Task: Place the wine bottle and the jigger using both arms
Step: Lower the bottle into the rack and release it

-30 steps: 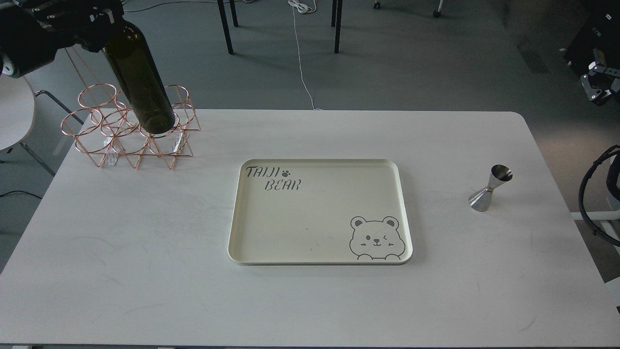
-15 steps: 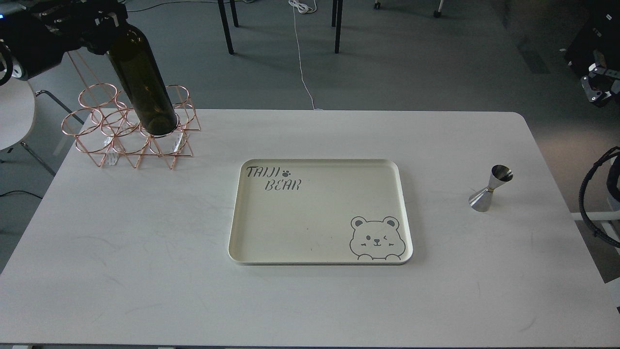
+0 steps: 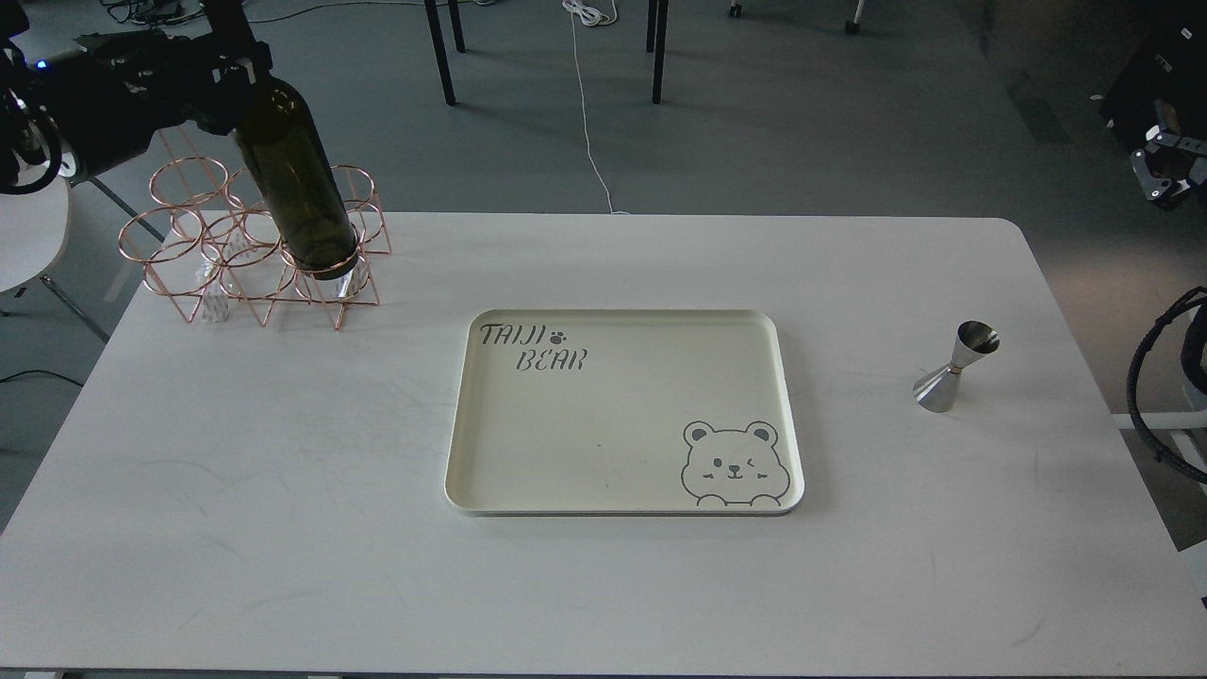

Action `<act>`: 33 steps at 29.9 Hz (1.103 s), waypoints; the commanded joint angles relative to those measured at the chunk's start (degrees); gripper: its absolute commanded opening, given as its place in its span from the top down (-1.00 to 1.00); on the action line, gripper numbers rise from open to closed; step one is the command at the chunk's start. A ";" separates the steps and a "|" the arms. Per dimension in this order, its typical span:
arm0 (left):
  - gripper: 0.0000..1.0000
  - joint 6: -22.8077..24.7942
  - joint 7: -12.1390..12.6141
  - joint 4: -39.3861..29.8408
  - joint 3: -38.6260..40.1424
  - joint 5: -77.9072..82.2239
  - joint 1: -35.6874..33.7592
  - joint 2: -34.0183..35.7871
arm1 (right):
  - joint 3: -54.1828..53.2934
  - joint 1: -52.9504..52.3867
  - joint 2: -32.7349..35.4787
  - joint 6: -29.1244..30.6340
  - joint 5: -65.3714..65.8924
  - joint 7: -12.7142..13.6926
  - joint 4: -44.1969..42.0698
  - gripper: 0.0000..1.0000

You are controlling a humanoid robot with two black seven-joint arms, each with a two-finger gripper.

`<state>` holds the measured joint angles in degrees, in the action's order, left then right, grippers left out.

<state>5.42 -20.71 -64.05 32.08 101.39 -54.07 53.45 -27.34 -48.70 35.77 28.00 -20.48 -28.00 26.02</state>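
The dark olive-green wine bottle (image 3: 294,179) hangs tilted, its neck up-left in my left gripper (image 3: 240,68), which is shut on it at the top left. The bottle's base sits at the front right ring of the copper wire rack (image 3: 198,259); whether it touches the rack is unclear. The steel jigger (image 3: 954,368) stands upright on the white table (image 3: 283,490), to the right, with nothing holding it. A grey and black part at the far right edge looks like my right gripper (image 3: 1167,170), off the table and far from the jigger; its fingers cannot be told apart.
A cream tray (image 3: 462,453) printed with a bear and "TAIJI BEAR" lies in the table's middle. A black cable sleeve (image 3: 1146,377) loops at the right edge. Chair and table legs stand on the floor behind.
My left gripper has carried the bottle to the right and a little down, so its base is now over the rack's front right ring. The jigger and tray have not moved.
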 commanded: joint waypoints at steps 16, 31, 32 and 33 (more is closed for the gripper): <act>0.00 -0.06 -0.39 2.97 0.00 -0.23 0.02 -1.50 | -0.08 0.01 0.00 0.00 0.00 0.00 -0.71 -0.99; -0.88 -4.11 -0.65 2.88 0.97 -21.28 -0.33 -1.07 | -0.08 0.01 0.00 0.00 0.00 0.00 -0.80 -0.99; -0.90 -4.11 -0.65 2.88 0.88 -26.80 -0.33 -0.80 | -0.08 0.01 0.00 0.00 0.00 0.00 -0.80 -0.99; -0.93 -4.11 -0.56 2.96 0.88 -32.86 -0.33 -0.54 | -0.08 0.01 0.00 0.00 0.00 0.00 -0.80 -0.99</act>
<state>1.36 -21.22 -61.18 32.91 82.50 -54.35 52.27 -27.42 -48.73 35.86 28.00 -20.48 -28.00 25.25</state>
